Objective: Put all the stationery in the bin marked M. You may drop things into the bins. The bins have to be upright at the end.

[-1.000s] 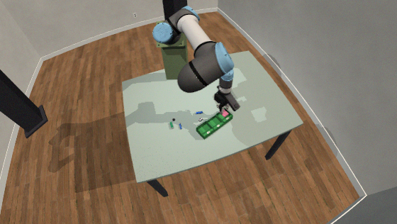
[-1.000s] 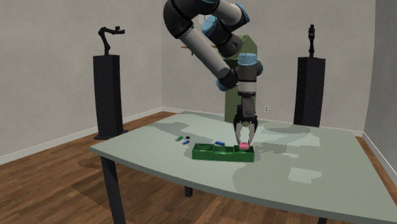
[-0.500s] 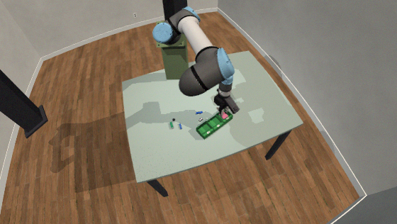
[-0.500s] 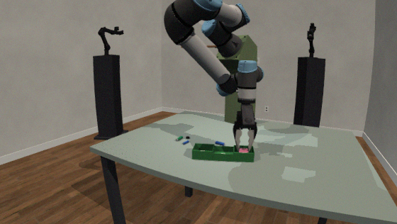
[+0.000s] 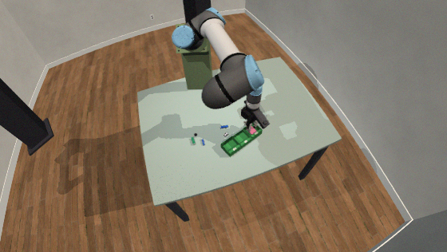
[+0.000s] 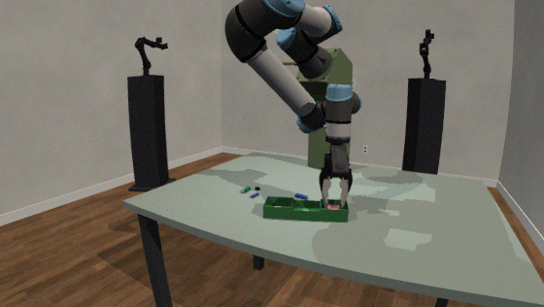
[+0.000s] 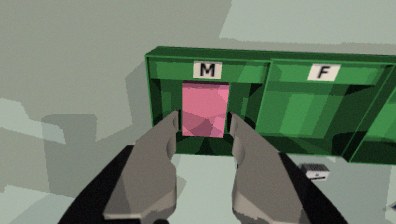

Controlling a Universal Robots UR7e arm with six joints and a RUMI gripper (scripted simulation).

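The gripper (image 7: 202, 125) hangs over the M compartment of the green bin (image 7: 165, 56); its fingers flank the pink eraser (image 7: 205, 109), slightly parted, narrow gaps visible at both sides; whether they grip it cannot be told. The eraser sits inside compartment M; compartment F (image 7: 305, 110) adjoins it. On the surface (image 5: 239, 175): a small white-black item (image 7: 315, 171) near the bin; blue items (image 5: 224, 127) and a green item (image 5: 192, 140) well apart.
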